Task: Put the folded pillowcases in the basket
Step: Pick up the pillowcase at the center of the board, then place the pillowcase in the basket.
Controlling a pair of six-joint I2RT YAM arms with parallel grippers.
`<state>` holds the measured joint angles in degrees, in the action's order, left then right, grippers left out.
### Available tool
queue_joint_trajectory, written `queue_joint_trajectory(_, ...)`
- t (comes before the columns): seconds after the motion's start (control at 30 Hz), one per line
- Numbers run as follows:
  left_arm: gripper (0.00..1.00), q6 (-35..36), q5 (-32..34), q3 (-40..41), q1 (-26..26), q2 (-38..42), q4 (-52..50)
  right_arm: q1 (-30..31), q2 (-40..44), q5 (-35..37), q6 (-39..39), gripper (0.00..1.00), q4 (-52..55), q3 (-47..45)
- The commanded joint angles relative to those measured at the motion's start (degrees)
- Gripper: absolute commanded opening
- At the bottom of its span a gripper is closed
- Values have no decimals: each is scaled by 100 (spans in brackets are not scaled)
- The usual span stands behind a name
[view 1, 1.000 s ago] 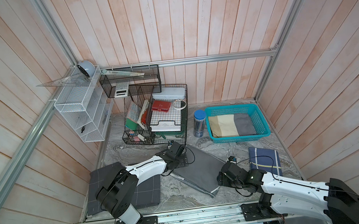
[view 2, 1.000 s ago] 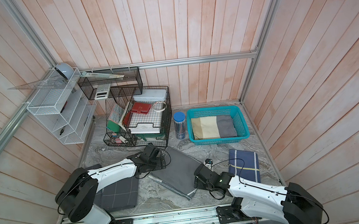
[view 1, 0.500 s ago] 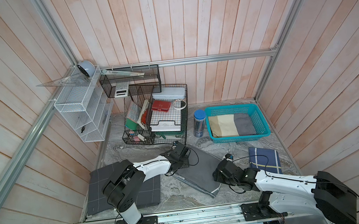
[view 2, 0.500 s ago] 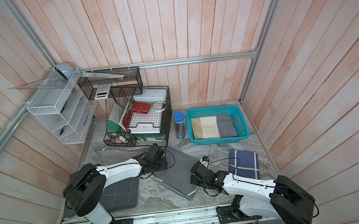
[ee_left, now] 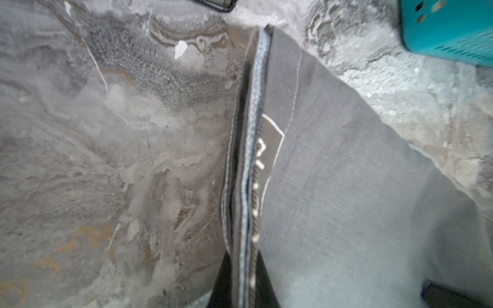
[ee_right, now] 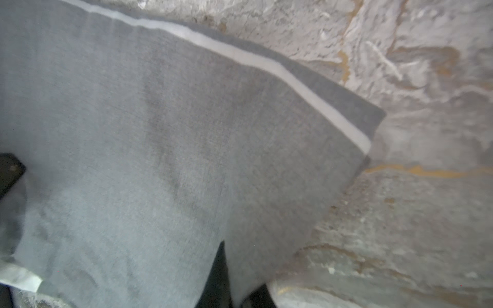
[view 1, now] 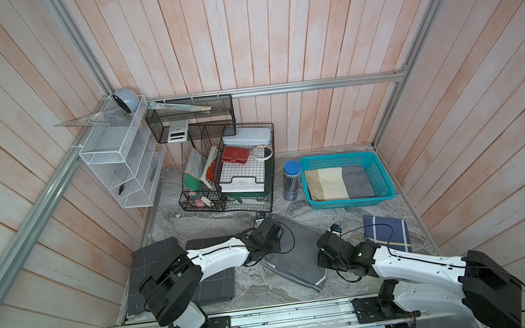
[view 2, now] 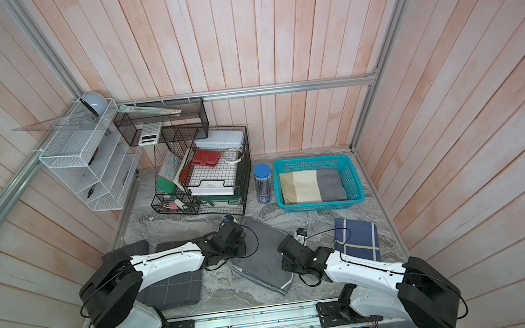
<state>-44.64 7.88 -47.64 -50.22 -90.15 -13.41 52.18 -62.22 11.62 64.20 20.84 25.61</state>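
While the grey pillowcase (view 1: pixel 294 256) lay folded on the marbled table (view 1: pixel 213 218) between the two arms, we saw in both top views that each arm reached low to one side of it. From the left wrist view, the left fingers (ee_left: pixel 220 289) were pressed together on the stitched, labelled edge of the cloth, with only the fabric between them. From the right wrist view, the right fingers (ee_right: pixel 214 280) were likewise pinched tight on a plain edge, near the corner with the pale stripe. We found the basket (view 1: pixel 381 175) at the far right of the table, apart from the pillowcase and holding a folded cloth (view 1: pixel 340 187) banded tan, cream and grey. Just beside the right arm lay a navy cloth (view 1: pixel 386 235) with pale lines.
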Motion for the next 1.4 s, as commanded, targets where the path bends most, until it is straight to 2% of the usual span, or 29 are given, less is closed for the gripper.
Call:
queue_joint_trajectory(0.0, 4, -24, 395, 21, -159, 352, 158, -12, 416, 576, -188, 0, 569, 180)
queue_joint_trajectory(0.23, 0, 183, 1022, -483, -586, 804, -178, -11, 1521, 1694, -1021, 0, 1161, 409)
queue_joint_trajectory(0.27, 0, 277, 988, -613, -799, 830, -172, -23, 1609, 1820, -1173, 0, 1263, 521)
queue_joint_trajectory(0.43, 0, 685, 1128, -1335, -1106, 827, -245, -221, 1565, 2184, -1879, 0, 1515, 967)
queue_joint_trajectory(0.6, 0, 967, 1131, -2219, -1153, 463, -354, -1005, 1397, 1817, -2631, 0, 1109, 1150)
queue_joint_trajectory(0.7, 0, 1161, 1128, -2848, -1157, 85, -462, -1706, 1288, 1378, -2998, 0, 755, 1243)
queue_joint_trajectory(0.87, 0, 1387, 1266, -4400, -1142, -909, -1108, -2983, 947, 531, -3381, 0, 263, 1613)
queue_joint_trajectory(0.97, 0, 1510, 1318, -5305, -1127, -1543, -1473, -3645, 695, 265, -3445, 0, 171, 1946)
queue_joint_trajectory(1.17, 0, 1293, 1242, -6923, -879, -2663, -1969, -4539, 21, 239, -3670, 0, -112, 2513)
queue_joint_trajectory(1.37, 0, 1173, 856, -8379, -738, -3663, -2254, -4974, -544, -64, -3906, 0, -648, 2796)
